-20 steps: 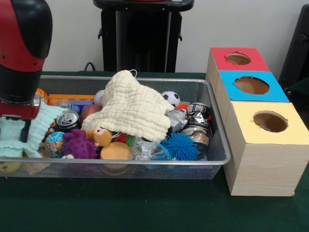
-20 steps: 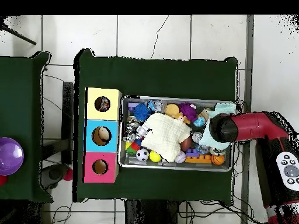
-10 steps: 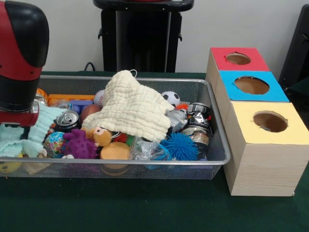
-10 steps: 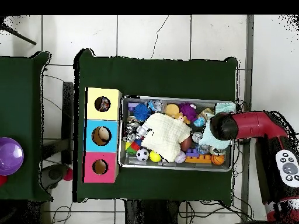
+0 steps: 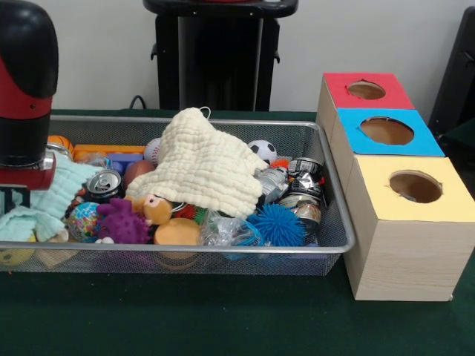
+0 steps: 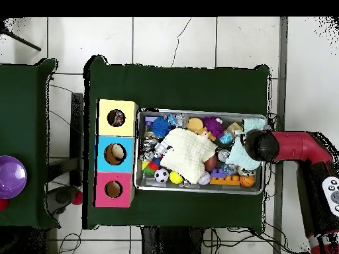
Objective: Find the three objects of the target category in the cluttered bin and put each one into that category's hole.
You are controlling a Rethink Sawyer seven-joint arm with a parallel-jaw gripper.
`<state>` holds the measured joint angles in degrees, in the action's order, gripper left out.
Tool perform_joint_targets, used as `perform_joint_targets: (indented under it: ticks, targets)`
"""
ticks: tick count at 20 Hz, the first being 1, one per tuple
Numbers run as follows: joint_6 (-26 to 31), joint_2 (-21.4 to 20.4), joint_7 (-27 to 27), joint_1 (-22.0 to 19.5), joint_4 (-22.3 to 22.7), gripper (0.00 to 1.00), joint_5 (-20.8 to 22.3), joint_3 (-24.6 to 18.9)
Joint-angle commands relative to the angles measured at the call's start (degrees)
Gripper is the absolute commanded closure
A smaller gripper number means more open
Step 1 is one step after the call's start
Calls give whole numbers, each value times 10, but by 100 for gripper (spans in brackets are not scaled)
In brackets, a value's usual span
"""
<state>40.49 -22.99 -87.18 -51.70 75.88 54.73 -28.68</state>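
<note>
The wire mesh bin is full of toys, cans and cloths; it also shows in the overhead view. No patterned fabric scraps show; a big cream waffle cloth covers the middle of the heap. The yellow-topped box's hole is at the near right, and it shows in the overhead view. My gripper hangs under the red and black arm at the bin's left end, down in the mint-green cloth, which hides its tips.
The blue-topped box and the red-topped box stand behind the yellow one. The bin holds a purple plush toy, a blue spiky ball, a soccer ball and a can. The black pedestal stands behind.
The arm has moved toward the left edge of the front view, out over the bin's end. The mint-green cloth has shifted a little with it.
</note>
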Motion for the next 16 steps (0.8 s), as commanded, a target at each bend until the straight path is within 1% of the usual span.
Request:
perform_joint_targets:
  ticks: [1, 3, 6, 9, 11, 12, 13, 14, 15, 16]
  targets:
    - [-11, 27, 105, -4, 34, 100, -57, -70]
    - [9, 15, 89, 0, 43, 100, -78, -69]
    - [42, -4, 76, -2, 63, 100, -124, -77]
    - [60, -17, 77, -10, 88, 100, -168, -93]
    - [60, -16, 60, -30, 116, 100, -217, -120]
    - [55, -8, 39, -48, 140, 100, -258, -145]
    - [51, -4, 32, -55, 152, 100, -277, -156]
    - [50, 7, 27, -68, 170, 100, -304, -176]
    - [51, 10, 25, -71, 178, 100, -317, -183]
    - [55, 17, 14, -77, 191, 100, -342, -195]
